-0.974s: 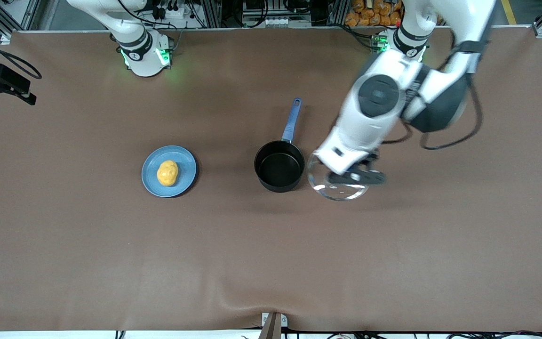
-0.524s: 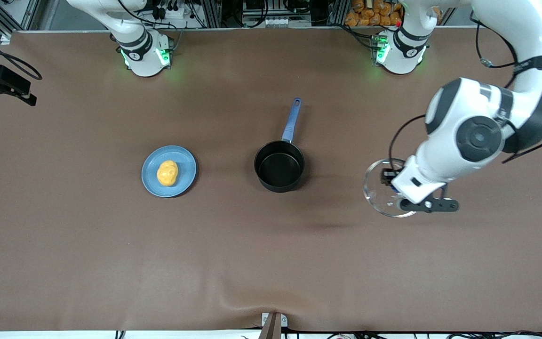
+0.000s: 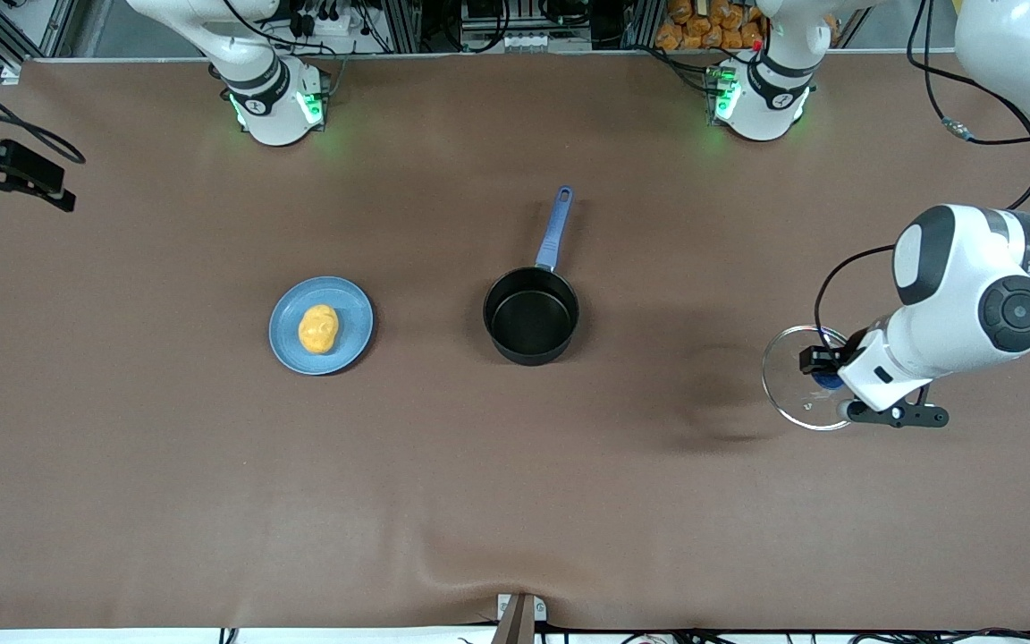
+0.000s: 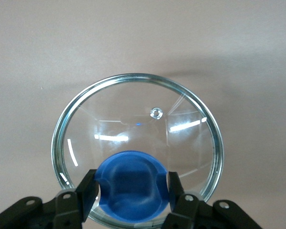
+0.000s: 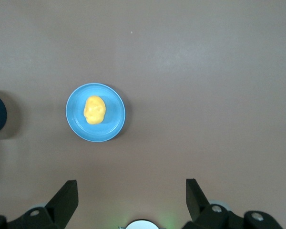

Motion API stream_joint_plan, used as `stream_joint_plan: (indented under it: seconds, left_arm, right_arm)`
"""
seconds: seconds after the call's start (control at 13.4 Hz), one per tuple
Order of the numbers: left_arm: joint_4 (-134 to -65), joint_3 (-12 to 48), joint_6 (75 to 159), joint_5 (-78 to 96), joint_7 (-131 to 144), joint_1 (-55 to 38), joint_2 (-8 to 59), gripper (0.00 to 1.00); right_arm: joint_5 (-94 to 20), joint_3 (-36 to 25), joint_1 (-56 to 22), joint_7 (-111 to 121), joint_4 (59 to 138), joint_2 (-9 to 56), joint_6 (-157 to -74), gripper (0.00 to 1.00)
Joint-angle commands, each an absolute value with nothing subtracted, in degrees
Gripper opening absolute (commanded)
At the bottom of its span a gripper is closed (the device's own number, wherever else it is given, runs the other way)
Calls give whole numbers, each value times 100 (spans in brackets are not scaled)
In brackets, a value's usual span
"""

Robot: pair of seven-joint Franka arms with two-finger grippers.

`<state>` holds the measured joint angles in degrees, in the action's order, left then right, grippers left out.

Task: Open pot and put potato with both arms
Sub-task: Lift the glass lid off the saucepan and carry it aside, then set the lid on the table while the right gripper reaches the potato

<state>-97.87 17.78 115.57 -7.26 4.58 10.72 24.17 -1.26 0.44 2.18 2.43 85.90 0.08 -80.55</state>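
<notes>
My left gripper (image 4: 128,191) pinches the lid (image 3: 798,377) by its blue knob (image 4: 131,183) over the table's left-arm end, keeping the pot (image 3: 530,315) open, while my right gripper (image 5: 132,200), jaws spread, moves high over the right-arm end, off to the side of the potato (image 3: 318,328) on its plate (image 3: 351,309).

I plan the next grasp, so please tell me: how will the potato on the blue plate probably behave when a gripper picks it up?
The potato looks oval and lumpy, so it may rock or roll when nudged. It seems stiff. Its uneven surface could slip between fingers.
</notes>
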Motion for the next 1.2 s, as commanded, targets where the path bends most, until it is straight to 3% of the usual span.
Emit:
stream_joint_plan:
  seconds: [0.0, 0.67, 0.75, 0.82, 0.9, 1.12]
  left_arm:
    - [-10256, 1819, 12074, -720, 413, 1246, 2346, 0]
    - [-10802, 1811, 13509, -738, -246, 1820, 3014, 0]
    - [-10776, 1811, 13517, -747, -237, 1793, 3023, 27]
    - [-10767, 1811, 13518, -738, -133, 1793, 3032, 81]
    - [-10749, 1811, 13509, -738, 68, 1793, 3024, 100]
    - [-10547, 1898, 13160, -668, 596, 1801, 2551, 100]
  right_arm:
    - [-80, 105, 176, 228, 8376, 500, -8051, 100]
    - [-175, 123, -17, 150, 8376, 1652, -8665, 100]
    - [-202, 123, -52, 149, 8446, 1722, -8744, 100]
    - [-202, 132, -105, 149, 8481, 1801, -8832, 100]
    - [-202, 123, -227, 141, 8595, 1880, -9024, 100]
    - [-202, 132, -412, -305, 9358, 1846, -9842, 100]
